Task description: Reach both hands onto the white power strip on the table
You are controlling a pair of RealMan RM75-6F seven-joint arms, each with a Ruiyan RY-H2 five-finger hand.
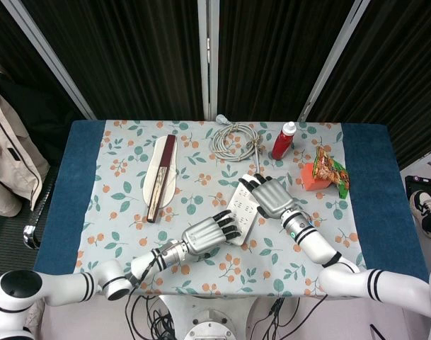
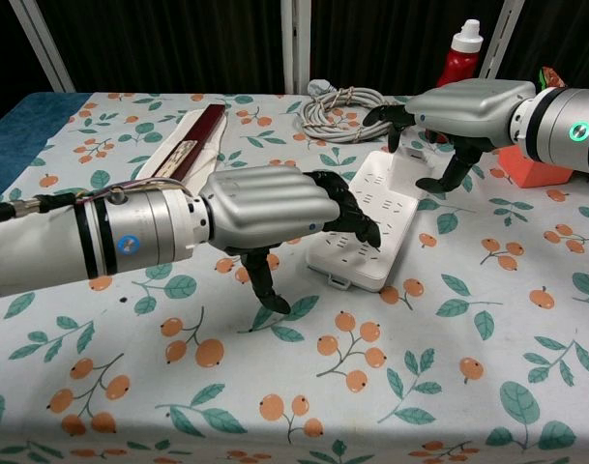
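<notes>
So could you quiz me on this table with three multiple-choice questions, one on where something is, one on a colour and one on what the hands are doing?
1. Where is the coiled cable?
A. at the far edge, left of the red bottle
B. at the near edge
C. on the orange box

2. What colour is the bottle's cap?
A. blue
B. white
C. green

3. What are the two hands doing?
A. each holding a bottle
B. resting off the table
C. reaching over the power strip, fingers spread

Answers: 1 A, the coil lies by the far edge beside the bottle. 2 B, the cap is white. 3 C, the left hand and right hand cover the strip's two ends, holding nothing.
</notes>
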